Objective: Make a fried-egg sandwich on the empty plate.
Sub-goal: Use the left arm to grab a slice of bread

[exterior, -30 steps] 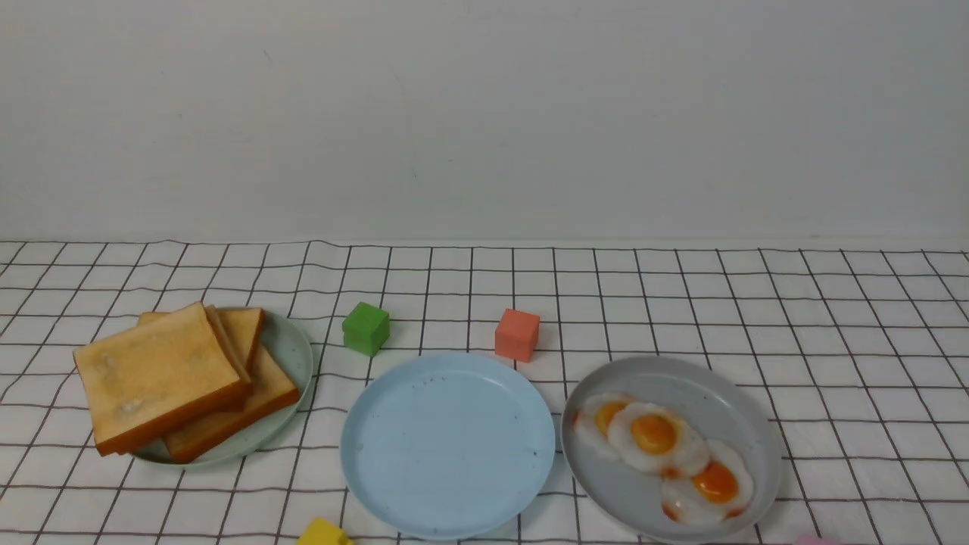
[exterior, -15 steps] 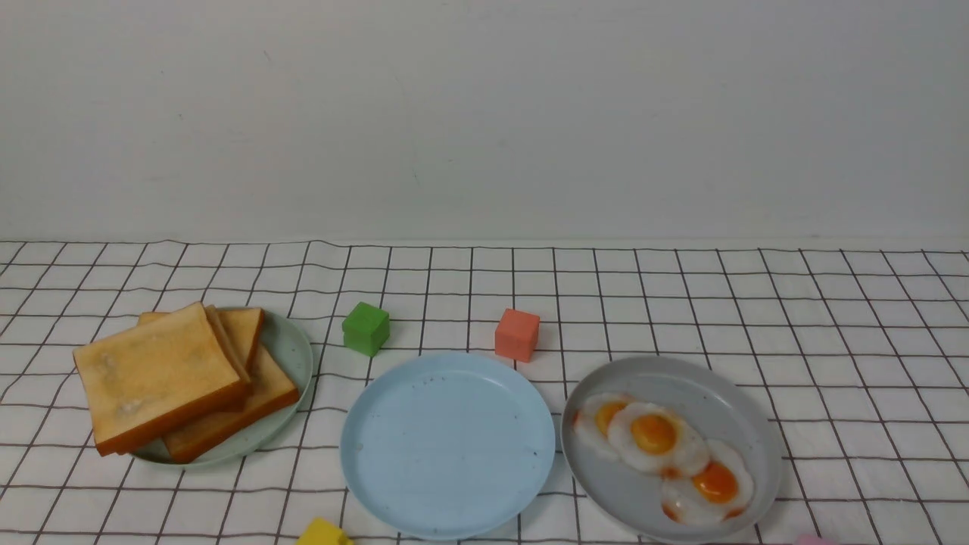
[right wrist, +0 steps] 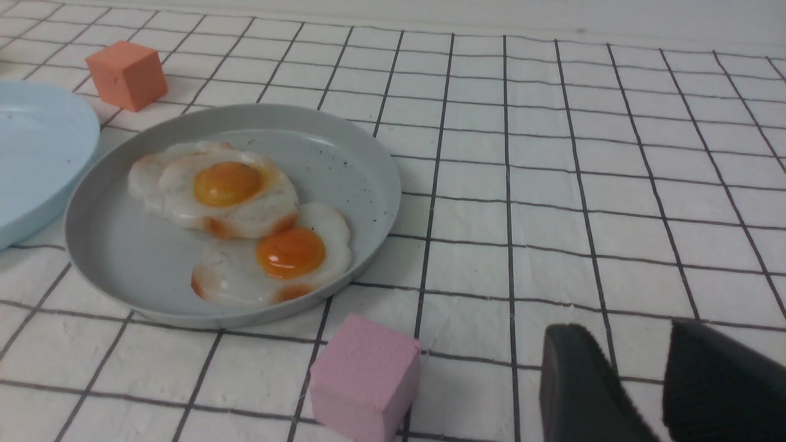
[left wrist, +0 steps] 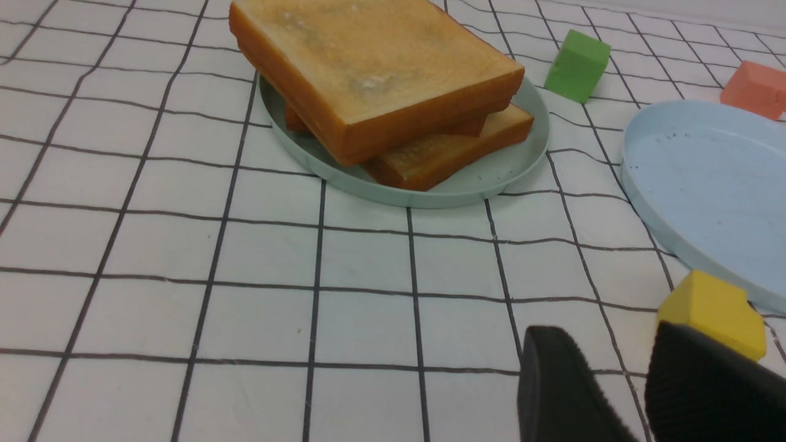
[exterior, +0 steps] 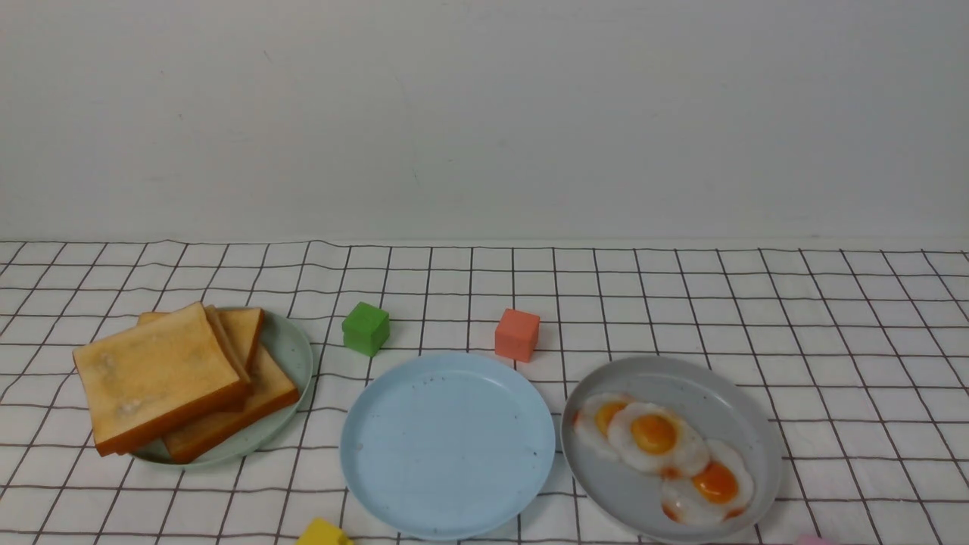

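Nothing has moved. Blue plate point(exterior: 447, 446) bare; toast point(exterior: 159, 375) and eggs point(exterior: 655, 435) not yet shifted. Left pincer point(left wrist: 642, 393) and right pincer point(right wrist: 666, 380) slightly parted, holding nothing. Sandwich not begun.

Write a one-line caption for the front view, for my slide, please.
The empty light blue plate sits between a pale green plate of toast slices and a grey plate holding three fried eggs.

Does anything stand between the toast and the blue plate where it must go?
Nothing visible does: only bare cloth lies between toast and blue plate. The green cube sits behind that path, the yellow cube nearer.
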You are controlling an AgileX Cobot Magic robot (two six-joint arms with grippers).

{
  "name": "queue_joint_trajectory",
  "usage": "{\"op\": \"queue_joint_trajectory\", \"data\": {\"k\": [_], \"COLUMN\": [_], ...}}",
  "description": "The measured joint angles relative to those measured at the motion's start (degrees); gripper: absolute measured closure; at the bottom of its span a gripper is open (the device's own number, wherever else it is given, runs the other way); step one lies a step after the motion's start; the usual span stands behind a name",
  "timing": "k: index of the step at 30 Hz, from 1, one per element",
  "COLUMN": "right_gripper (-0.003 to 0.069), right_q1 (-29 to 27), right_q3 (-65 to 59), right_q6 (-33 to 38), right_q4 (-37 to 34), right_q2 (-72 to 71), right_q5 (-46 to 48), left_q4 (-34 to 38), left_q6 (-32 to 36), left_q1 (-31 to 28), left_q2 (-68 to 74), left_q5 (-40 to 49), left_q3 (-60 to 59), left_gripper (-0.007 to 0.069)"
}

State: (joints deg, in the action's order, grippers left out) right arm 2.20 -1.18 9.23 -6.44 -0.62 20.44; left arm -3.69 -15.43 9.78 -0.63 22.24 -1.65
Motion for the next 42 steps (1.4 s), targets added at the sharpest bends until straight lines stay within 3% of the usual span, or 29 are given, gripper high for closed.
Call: {"op": "queue_joint_trajectory", "data": {"k": [5,13,22,25,30,36,40,42], "right_gripper": [0.0418,0.0418,0.0418,0.0418,0.0418,0.0418,0.0418,0.0418], "right_q1": [0.0,0.0,0.0,0.3,2.6,3.9,4.0,4.0], "right_q3": [-0.3,-0.3,-0.3,-0.3,2.9,21.1,34.3,42.7], "right_q6": [0.0,-0.1,-0.2,-1.4,-7.3,-8.7,-8.7,-8.7], "right_q4": [-1.3,-10.3,-18.9,-21.7,-23.6,-17.5,-14.7,-13.3], "right_q2": [0.0,0.0,0.0,0.0,0.0,1.9,8.6,14.4], "right_q5": [-7.1,-19.4,-24.9,-28.6,-36.8,-28.2,-18.2,-11.5], "left_q4": [0.0,0.0,0.0,3.1,12.9,15.2,13.5,10.4], "left_q6": [0.0,0.0,0.0,-4.3,-16.6,-20.4,-20.6,-20.3], "left_q1": [0.0,0.0,0.0,0.0,0.0,0.0,0.0,0.0], "left_q2": [0.0,0.0,0.0,0.0,0.0,5.1,12.9,18.9], "left_q5": [-2.7,-12.1,-13.4,-20.9,-41.6,-43.1,-37.4,-30.3], "left_q3": [0.0,0.0,-0.1,-0.2,-0.2,9.2,23.5,32.6], "left_gripper": [0.0386,0.0386,0.0386,0.0386,0.0386,0.0386,0.0386,0.0386]}}
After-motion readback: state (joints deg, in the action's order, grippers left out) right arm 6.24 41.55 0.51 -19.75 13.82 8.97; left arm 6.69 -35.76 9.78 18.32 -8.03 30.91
